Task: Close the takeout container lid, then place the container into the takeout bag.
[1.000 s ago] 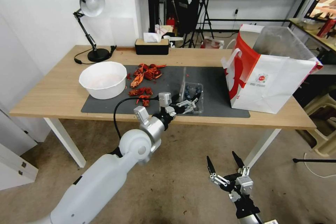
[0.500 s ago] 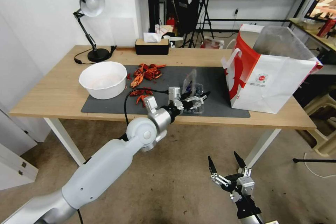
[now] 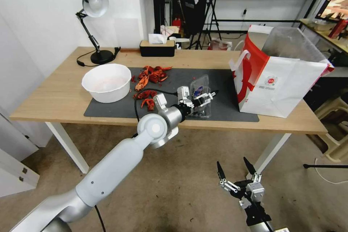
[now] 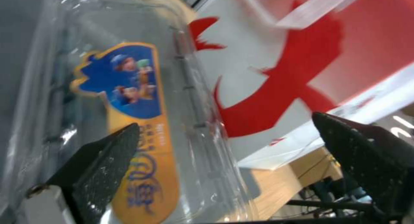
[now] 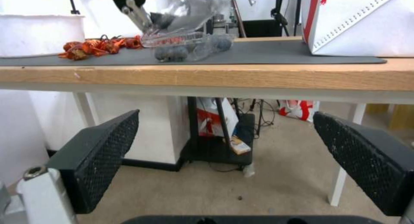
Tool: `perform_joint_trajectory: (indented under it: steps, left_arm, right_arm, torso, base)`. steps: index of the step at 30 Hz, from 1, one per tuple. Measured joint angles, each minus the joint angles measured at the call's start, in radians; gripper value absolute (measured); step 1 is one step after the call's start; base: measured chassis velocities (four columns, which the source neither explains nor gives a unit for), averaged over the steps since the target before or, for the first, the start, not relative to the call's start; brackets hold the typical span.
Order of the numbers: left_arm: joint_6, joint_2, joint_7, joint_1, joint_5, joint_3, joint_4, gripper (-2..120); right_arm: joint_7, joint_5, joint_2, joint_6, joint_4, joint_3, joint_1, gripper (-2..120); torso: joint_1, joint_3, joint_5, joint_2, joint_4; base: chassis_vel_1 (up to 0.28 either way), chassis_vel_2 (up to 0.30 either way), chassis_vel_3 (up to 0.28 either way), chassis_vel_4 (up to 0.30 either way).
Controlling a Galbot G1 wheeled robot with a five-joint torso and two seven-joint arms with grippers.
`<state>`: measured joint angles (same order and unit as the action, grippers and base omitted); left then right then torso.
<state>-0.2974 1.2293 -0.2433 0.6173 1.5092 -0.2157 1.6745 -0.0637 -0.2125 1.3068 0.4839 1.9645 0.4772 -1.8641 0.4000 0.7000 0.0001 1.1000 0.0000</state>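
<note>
The takeout container (image 3: 201,111) is a small clear clamshell with dark blueberries, sitting on the grey mat near the table's front edge; it also shows in the right wrist view (image 5: 190,46). Its lid (image 3: 200,87) leans half-raised over the base and carries a blue and orange label (image 4: 129,97). My left gripper (image 3: 205,97) is open at the lid, and one finger (image 4: 99,165) lies close against the clear plastic. The takeout bag (image 3: 279,79), white with a broad red stripe, stands open to the right of the container. My right gripper (image 3: 232,165) hangs open below table height.
A white bowl (image 3: 107,81) and red crayfish pieces (image 3: 150,74) lie on the left part of the mat (image 3: 119,107). A desk lamp (image 3: 95,25) and a tissue box (image 3: 157,48) stand at the back. Bare mat separates container and bag.
My left arm has reached forward and right. The lid has swung from upright to leaning over the base. The right arm has barely moved.
</note>
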Motion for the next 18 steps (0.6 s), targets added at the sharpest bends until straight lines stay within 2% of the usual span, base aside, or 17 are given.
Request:
perform_joint_trajectory:
  steps: [2,3,6,7,10,12,13,15,18]
  left_arm:
    - [-0.026,0.014,-0.068,-0.002,0.054,0.01,0.001,92]
    - [-0.026,0.014,-0.068,-0.002,0.054,0.01,0.001,92]
    - [-0.049,0.034,-0.149,-0.01,0.089,0.019,0.006,79]
    - [-0.049,0.034,-0.149,-0.01,0.089,0.019,0.006,79]
    - [-0.059,0.048,-0.224,-0.02,0.095,0.016,0.008,65]
    - [-0.059,0.049,-0.234,-0.021,0.095,0.014,0.008,63]
    - [-0.069,0.05,-0.263,-0.023,0.093,0.012,0.012,54]
    - [-0.074,0.05,-0.276,-0.025,0.093,0.011,0.015,51]
    - [-0.097,0.047,-0.321,-0.03,0.087,0.005,0.023,35]
  right_arm:
    - [0.0,-0.002,-0.001,0.0,-0.001,0.002,0.0,100]
    - [0.0,-0.002,-0.001,0.0,-0.001,0.002,0.0,100]
    - [0.0,-0.003,-0.001,0.003,-0.003,0.002,0.0,100]
    - [0.0,-0.003,-0.001,0.003,-0.003,0.002,0.0,100]
    - [0.0,-0.004,0.0,0.007,-0.003,0.002,-0.001,100]
    - [0.0,-0.005,0.0,0.008,-0.003,0.002,-0.001,100]
    - [-0.001,-0.007,-0.001,0.009,-0.003,0.002,-0.002,100]
    - [-0.001,-0.008,-0.001,0.01,-0.003,0.002,-0.003,100]
    - [-0.003,-0.012,-0.005,0.011,0.003,0.003,-0.005,100]
  torso:
    - [0.0,0.0,-0.0001,0.0,0.0]
    - [0.0,0.0,-0.0001,0.0,0.0]
    - [0.0,0.0,0.0,0.0,0.0]
    - [0.0,0.0,0.0,0.0,0.0]
    - [0.0,0.0,0.0,0.0,-0.0001]
    - [0.0,0.0,0.0,0.0,-0.0001]
    - [0.0,0.0,-0.0002,0.0,-0.0001]
    - [0.0,0.0,-0.0002,0.0,0.0]
    - [0.0,0.0,-0.0002,0.0,0.0]
  base:
    - [0.0,0.0,0.0,0.0]
    - [0.0,0.0,0.0,0.0]
    - [0.0,0.0,0.0,0.0]
    - [0.0,0.0,0.0,0.0]
    - [0.0,0.0,0.0,0.0]
    - [0.0,0.0,0.0,0.0]
    - [0.0,0.0,0.0,0.0]
    - [0.0,0.0,0.0,0.0]
    - [0.0,0.0,0.0,0.0]
